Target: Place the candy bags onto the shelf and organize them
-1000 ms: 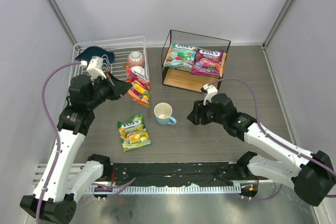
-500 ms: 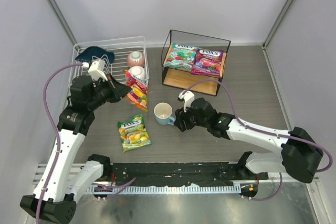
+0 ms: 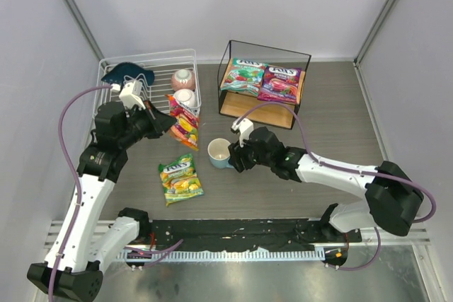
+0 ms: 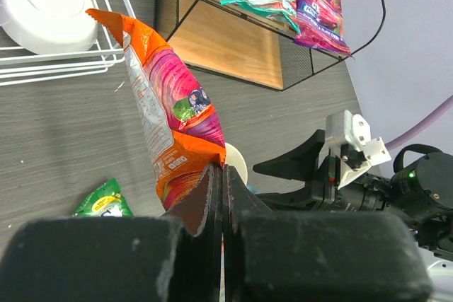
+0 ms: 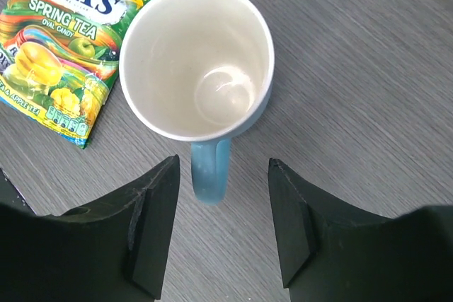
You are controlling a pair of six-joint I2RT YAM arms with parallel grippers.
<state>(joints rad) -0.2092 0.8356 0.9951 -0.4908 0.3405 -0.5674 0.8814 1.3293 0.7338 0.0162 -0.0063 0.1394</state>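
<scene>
Glossy orange bag hangs crinkled, pinched by the left gripper. Right gripper spreads around a mug handle. Teal bag and purple bag lie flat atop the wooden shelf.

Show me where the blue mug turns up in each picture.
Top camera: the mug sits mid-table.
Left wrist: only a pale sliver of mug behind the orange bag.
Right wrist: the mug fills the upper middle, handle pointing down.
Shared landmark: the yellow-green candy bag beside it.
</scene>
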